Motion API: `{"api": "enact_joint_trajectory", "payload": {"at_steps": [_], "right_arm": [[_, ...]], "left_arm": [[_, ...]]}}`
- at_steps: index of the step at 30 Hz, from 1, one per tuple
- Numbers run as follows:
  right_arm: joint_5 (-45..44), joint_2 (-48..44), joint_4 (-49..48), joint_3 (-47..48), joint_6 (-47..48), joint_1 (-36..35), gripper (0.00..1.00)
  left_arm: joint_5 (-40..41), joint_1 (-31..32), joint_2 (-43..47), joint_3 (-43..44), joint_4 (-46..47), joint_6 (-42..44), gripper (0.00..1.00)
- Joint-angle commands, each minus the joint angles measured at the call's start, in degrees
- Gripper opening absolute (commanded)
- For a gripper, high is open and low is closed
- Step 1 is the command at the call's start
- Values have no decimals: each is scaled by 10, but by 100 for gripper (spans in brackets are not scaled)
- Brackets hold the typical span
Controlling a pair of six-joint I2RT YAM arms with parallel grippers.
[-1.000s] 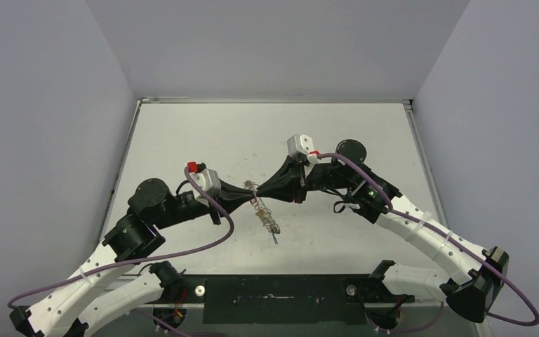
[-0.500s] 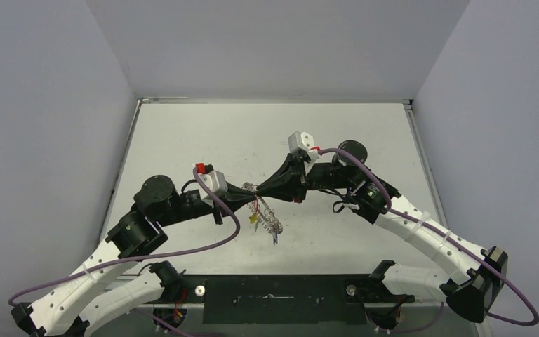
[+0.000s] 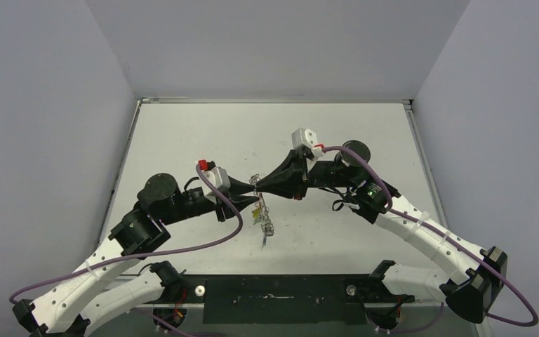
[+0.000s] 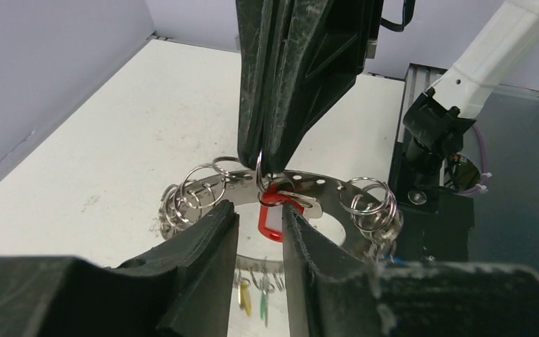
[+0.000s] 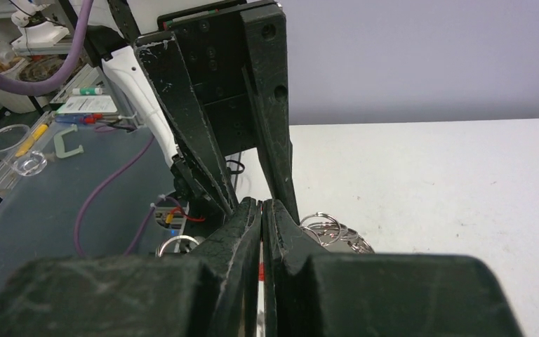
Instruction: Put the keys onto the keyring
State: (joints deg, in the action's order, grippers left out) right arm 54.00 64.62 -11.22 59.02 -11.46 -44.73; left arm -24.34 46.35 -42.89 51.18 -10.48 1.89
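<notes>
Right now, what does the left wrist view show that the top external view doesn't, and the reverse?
Left wrist only: a red oblong plastic tag at the flat grey metal keyring, seen through the gap of the open left gripper, and the right gripper shut on a small wire loop. Top external only: the left arm and right arm whole. Both: grippers tip to tip at the keyring.

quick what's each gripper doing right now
Left gripper: fingers apart at the keyring; grip cannot be told.
Right gripper: shut on a wire loop carrying the red tag.
</notes>
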Motion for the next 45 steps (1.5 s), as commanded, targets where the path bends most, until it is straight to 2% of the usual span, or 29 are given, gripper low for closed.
{"api": "enact_joint_trajectory", "payload": {"at_steps": [1, 6, 18, 23, 26, 28, 36, 41, 43, 45], "right_arm": [[-2, -10, -68, 12, -4, -4, 0], [-1, -9, -68, 16, -4, -4, 0], [-1, -9, -64, 14, -2, -5, 0], [-2, -13, -49, 13, 10, -5, 0], [-4, -14, -46, 12, 13, -5, 0], [-4, -14, -46, 13, 13, -4, 0], [-11, -18, -12, 21, 34, -4, 0], [-31, -28, 71, 47, 102, -4, 41], [-35, -29, 106, 61, 135, -4, 47], [-33, -24, 160, 82, 166, -4, 48]], "left_arm": [[46, 2, 41, -14, 31, -15, 31], [47, 2, 40, -15, 56, -45, 32], [6, 2, -3, 2, 116, -52, 22], [5, 2, -3, 2, 125, -56, 22], [1, 2, 1, 1, 127, -56, 14], [-6, 2, 1, 2, 123, -56, 0], [14, 1, 6, 19, 76, -58, 0], [18, 2, -10, 75, -22, -34, 0], [18, 2, -24, 105, -70, -22, 0], [17, 2, -40, 139, -119, 7, 0]]}}
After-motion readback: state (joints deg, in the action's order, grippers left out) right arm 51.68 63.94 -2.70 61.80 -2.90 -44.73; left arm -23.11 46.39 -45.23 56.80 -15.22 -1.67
